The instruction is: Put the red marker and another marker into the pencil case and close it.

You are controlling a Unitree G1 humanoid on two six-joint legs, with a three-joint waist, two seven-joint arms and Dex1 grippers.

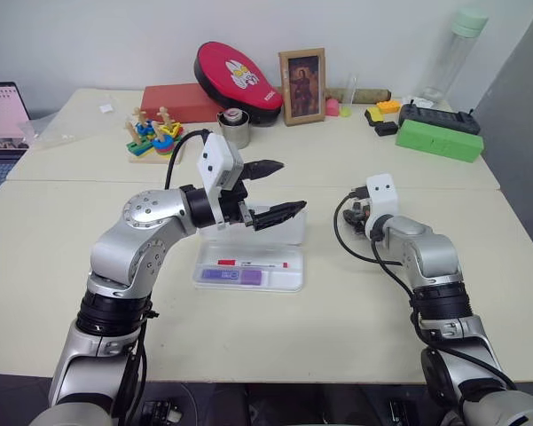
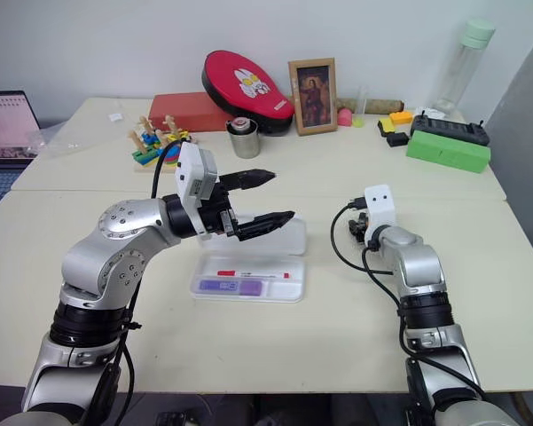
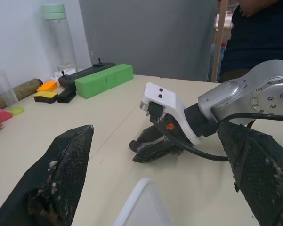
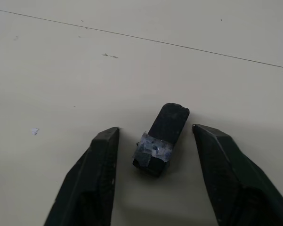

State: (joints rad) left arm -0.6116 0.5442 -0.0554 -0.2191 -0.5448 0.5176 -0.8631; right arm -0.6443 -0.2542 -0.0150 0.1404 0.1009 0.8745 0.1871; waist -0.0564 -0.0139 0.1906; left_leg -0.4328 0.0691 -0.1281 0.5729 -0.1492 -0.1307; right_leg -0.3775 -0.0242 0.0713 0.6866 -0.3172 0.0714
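Honestly, the case point(image 1: 248, 275) already held both markers, yet the half-open right claw point(image 4: 153, 155) straddled a dark block point(image 4: 160, 139); grabbing it risked junk inside. Left claw point(image 1: 270, 191) gaped empty.

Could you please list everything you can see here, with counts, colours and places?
pencil case: 1, white, open, table centre
red marker: 1, white with red cap, in case
purple marker: 1, in case
small dark block: 1, on the table between the right fingers
green box: 1, far right
red box: 1, far side
picture frame: 1, wooden, far side
left gripper: open, above the case
right gripper: open around the block
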